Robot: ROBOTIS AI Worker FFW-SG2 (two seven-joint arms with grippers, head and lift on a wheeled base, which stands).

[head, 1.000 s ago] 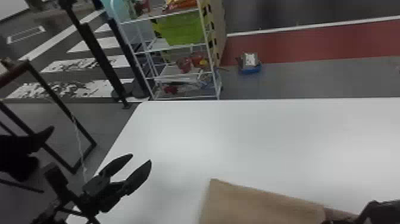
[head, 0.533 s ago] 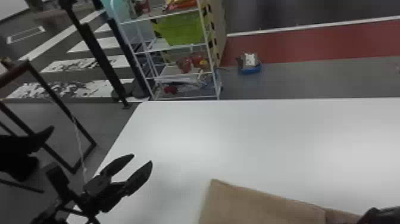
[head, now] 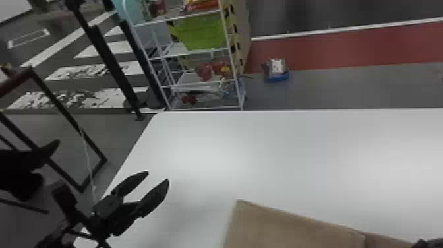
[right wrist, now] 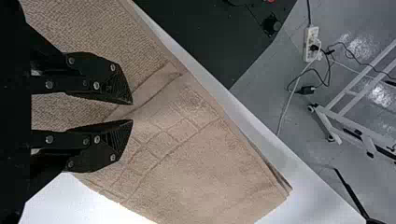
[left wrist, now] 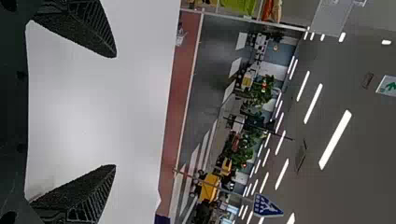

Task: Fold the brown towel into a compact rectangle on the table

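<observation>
Towel [head: 290, 227] is lying on the near part of the table [head: 280, 158], while the left gripper [head: 157, 176] is hanging wide open and empty by its left edge and the right gripper [head: 428, 243] is parting slightly spaced, empty fingers over its near part, contact unclear.

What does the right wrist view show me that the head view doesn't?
Right wrist view: the narrow gap between the black right gripper's fingertips, the grid pattern woven into the brown cloth towel, and a white plastic power strip on the floor.

Head view: the black left gripper open by the table's left edge, and a green plastic bin on a white metal rack.

Both: the towel and the white table.
</observation>
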